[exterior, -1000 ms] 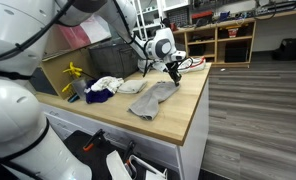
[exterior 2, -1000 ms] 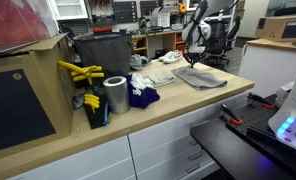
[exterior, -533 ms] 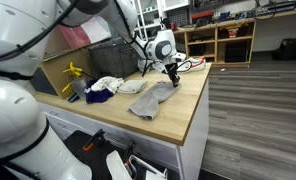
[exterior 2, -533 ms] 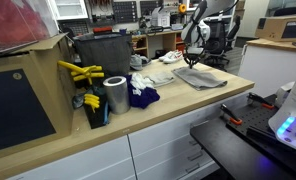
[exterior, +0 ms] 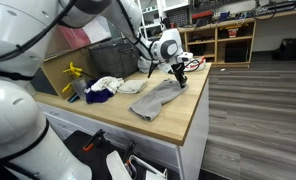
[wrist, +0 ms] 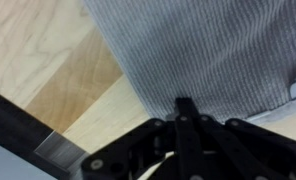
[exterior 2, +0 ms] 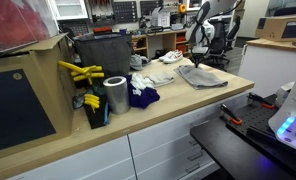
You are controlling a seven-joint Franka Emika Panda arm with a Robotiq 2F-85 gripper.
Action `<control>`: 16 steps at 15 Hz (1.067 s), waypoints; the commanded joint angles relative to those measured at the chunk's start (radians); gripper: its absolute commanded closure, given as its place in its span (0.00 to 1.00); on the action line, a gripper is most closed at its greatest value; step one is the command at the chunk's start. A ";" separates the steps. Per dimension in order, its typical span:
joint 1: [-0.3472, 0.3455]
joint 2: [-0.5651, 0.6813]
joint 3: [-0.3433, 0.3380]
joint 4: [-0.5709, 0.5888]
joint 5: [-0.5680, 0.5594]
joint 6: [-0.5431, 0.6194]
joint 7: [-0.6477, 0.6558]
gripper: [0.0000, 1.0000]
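Observation:
A grey ribbed cloth (exterior: 156, 98) lies spread on the wooden worktop (exterior: 183, 118) in both exterior views, and it is also the grey cloth (exterior 2: 203, 77) seen from the other side. My gripper (exterior: 177, 74) is shut on its far edge, low over the worktop. It is the same gripper (exterior 2: 196, 60) at the back of the bench. In the wrist view the gripper (wrist: 184, 103) has its jaws pressed together at the hem of the cloth (wrist: 208, 45), with bare wood to the left.
A white cloth (exterior: 108, 85) and a dark blue cloth (exterior: 98, 95) lie beside the grey one. A metal can (exterior 2: 115, 95), yellow tools (exterior 2: 78, 72) and a black bin (exterior 2: 100, 55) stand along the wall. The worktop's edge drops off at the right (exterior: 200, 110).
The gripper has shifted a little toward the worktop's far side, and the grey cloth's pinched edge has been drawn along with it, stretching the cloth out.

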 commanded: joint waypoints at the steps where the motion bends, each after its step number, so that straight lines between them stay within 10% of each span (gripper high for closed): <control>1: -0.004 0.055 -0.045 0.058 -0.052 0.013 -0.011 1.00; 5: 0.007 0.048 -0.069 0.089 -0.111 0.006 -0.018 1.00; 6: 0.009 0.034 -0.065 0.087 -0.116 -0.004 -0.022 0.76; 16: 0.013 -0.274 0.020 -0.021 -0.139 -0.494 -0.194 0.05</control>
